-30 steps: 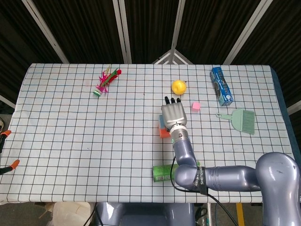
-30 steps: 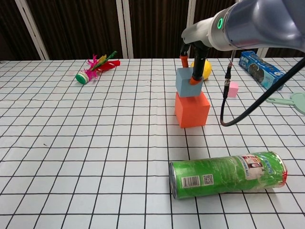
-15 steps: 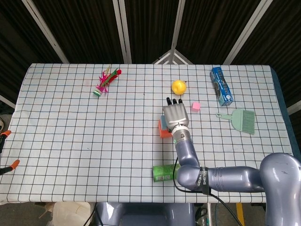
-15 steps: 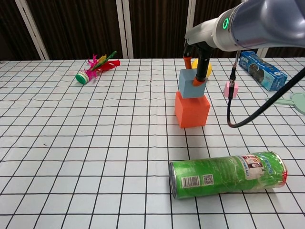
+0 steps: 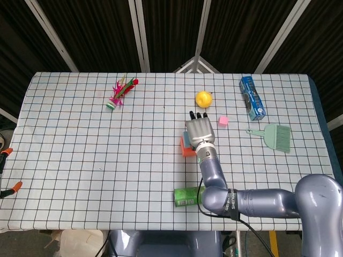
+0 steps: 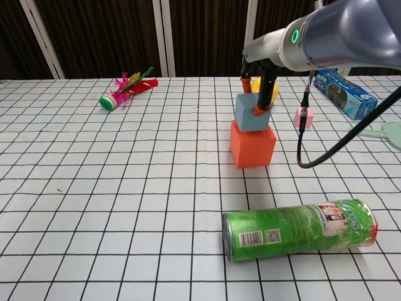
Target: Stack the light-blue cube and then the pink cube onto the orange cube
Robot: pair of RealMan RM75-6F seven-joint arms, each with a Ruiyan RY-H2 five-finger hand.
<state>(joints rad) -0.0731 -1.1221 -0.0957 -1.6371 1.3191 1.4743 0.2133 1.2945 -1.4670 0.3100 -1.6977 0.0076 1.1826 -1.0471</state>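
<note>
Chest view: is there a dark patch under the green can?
In the chest view there is no clear dark patch under the green can; the orange cube has none either. In the head view both look sharp, no glare.

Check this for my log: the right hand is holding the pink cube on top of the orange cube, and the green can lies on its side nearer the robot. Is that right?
One thing is wrong: the cube held by the right hand on the orange cube is the light-blue cube, not the pink one. The chest view shows it; the pink cube sits apart on the table. The green can does lie on its side nearer the robot.
</note>
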